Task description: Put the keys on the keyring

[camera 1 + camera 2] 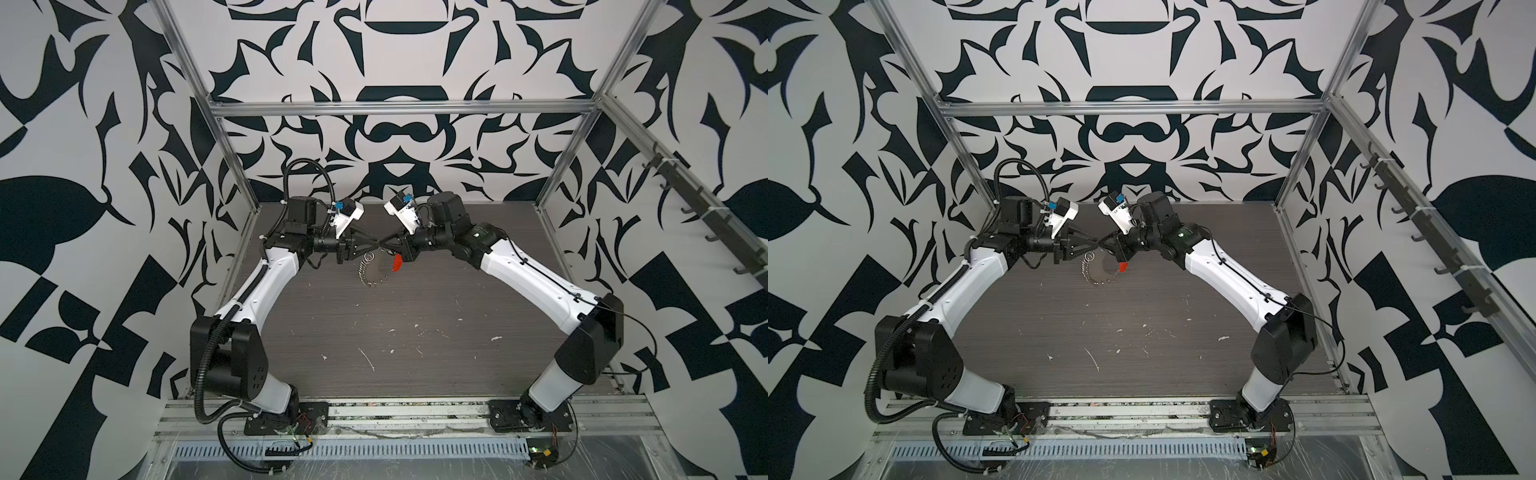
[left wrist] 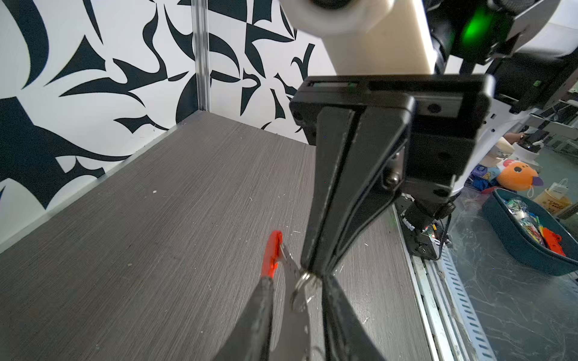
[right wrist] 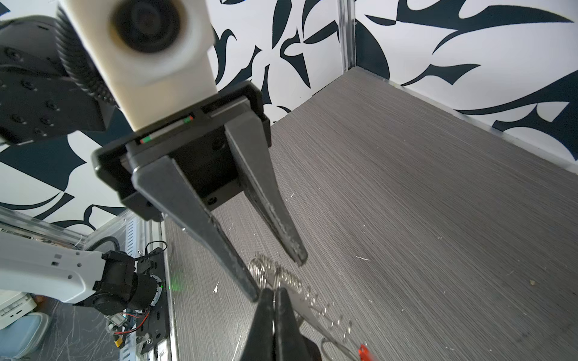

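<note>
Inspecting the threading, we find the right claw (image 2: 314,270) clenched on the keyring (image 2: 305,279), the left claw (image 3: 278,276) released just beside it, chain (image 1: 365,272) hanging below. We advise a steady pinch; key unseen.

My grey table (image 1: 395,316) shows white scuffs, boxed by black-and-white patterned walls (image 1: 83,124) and an aluminium frame (image 1: 399,109); an orange plush toy (image 2: 516,176) sits near a teal bin (image 2: 506,247).
</note>
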`<state>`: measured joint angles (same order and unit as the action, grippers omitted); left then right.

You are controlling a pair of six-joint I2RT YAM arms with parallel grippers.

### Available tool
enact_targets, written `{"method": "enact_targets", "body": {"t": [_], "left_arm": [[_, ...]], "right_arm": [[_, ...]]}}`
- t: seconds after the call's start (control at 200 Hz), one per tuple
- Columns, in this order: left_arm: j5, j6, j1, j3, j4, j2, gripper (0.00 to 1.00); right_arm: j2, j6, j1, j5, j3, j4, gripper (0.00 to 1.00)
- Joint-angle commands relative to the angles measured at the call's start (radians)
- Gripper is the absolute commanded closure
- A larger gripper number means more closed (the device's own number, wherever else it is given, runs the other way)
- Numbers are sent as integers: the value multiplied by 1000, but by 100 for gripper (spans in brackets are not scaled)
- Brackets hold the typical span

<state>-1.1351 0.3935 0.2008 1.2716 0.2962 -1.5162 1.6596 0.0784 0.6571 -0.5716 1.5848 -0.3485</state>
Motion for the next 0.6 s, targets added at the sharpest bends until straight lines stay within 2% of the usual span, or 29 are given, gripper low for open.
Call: {"method": "enact_targets", "body": {"t": [0.0,0.39,0.495,0.595], "left_arm": [[-5,5,-12,28,16,0,70],[-44,18,-15,31,63,-22,75],[-46,42,-31,23,88,-14,75],[-50,26,-56,2,59,6,70]], "right_arm": [[-10,0,9,-30,47,39,100],[0,4,12,-29,63,42,100],[0,6,12,-24,66,45,100],[2,8,13,-24,64,45,100]]}}
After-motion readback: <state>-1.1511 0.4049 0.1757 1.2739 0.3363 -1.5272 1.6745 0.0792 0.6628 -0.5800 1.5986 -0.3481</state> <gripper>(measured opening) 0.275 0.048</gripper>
